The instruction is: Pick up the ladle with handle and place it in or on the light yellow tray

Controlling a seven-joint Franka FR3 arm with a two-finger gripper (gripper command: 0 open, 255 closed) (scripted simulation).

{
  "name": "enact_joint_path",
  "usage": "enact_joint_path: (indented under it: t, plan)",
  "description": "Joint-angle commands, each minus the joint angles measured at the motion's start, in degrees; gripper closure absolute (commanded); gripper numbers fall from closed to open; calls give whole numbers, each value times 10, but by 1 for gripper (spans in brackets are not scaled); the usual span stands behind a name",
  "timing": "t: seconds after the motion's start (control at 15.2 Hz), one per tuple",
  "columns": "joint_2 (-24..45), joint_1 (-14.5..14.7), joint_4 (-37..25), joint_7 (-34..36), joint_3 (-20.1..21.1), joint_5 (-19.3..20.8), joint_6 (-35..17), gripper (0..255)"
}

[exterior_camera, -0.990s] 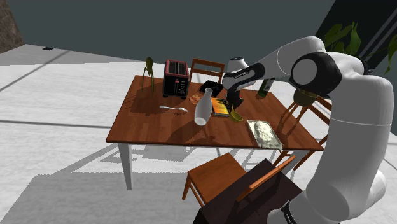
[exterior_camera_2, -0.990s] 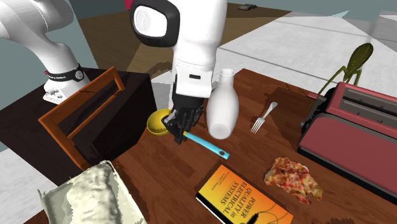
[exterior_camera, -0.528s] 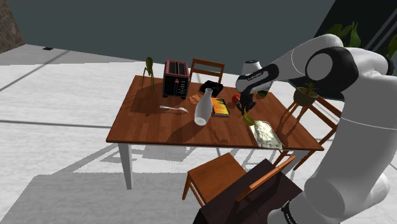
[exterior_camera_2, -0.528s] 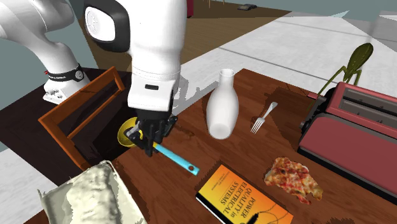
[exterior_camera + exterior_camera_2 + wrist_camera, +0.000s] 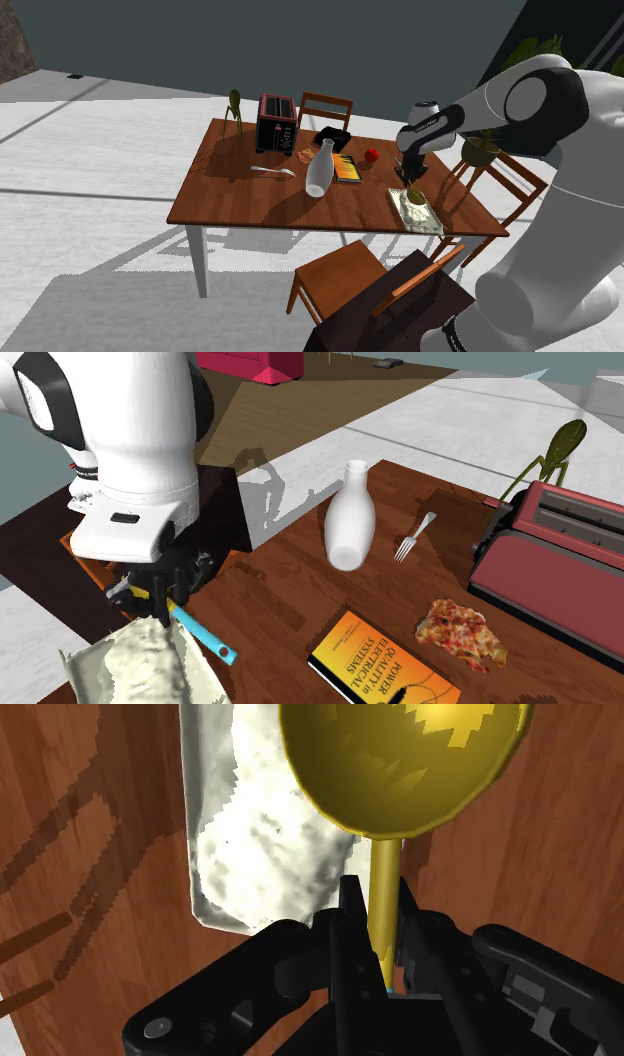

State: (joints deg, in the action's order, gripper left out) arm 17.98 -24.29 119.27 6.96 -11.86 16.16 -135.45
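The ladle has a yellow bowl (image 5: 400, 764), a yellow stem and a light blue handle end (image 5: 207, 643). My gripper (image 5: 382, 939) is shut on the stem, one black finger (image 5: 349, 929) on each side. The ladle hangs in the air, its bowl partly over the tray (image 5: 250, 834), a pale, mottled rectangle at the table's edge. In the shoulder view the gripper (image 5: 411, 181) holds the ladle (image 5: 415, 194) just above the tray (image 5: 421, 215). From the second exterior view the gripper (image 5: 160, 598) hovers over the tray's (image 5: 135, 664) corner.
On the brown table (image 5: 250, 200) stand a white bottle (image 5: 319, 169), a red toaster (image 5: 276, 122), an orange book (image 5: 346, 168), a fork (image 5: 272, 171) and a red fruit (image 5: 371, 155). A pizza slice (image 5: 460, 634) lies by the toaster. A wooden chair (image 5: 340, 275) sits near the stand.
The arm has swung to the shoulder view's right with the ladle in its grip, from beside the bottle and book to above the tray.
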Motion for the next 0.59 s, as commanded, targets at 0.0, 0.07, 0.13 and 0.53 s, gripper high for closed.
enact_joint_path:
  t: [0.0,0.07,0.13,0.53]
  plan:
    - [-1,-19,6,-27,-9,0,-12,255]
    - [-4,-28,11,-39,-14,0,-18,255]
    - [-7,-36,16,-51,-18,0,-23,255]
    - [0,-65,29,-88,-32,0,-53,255]
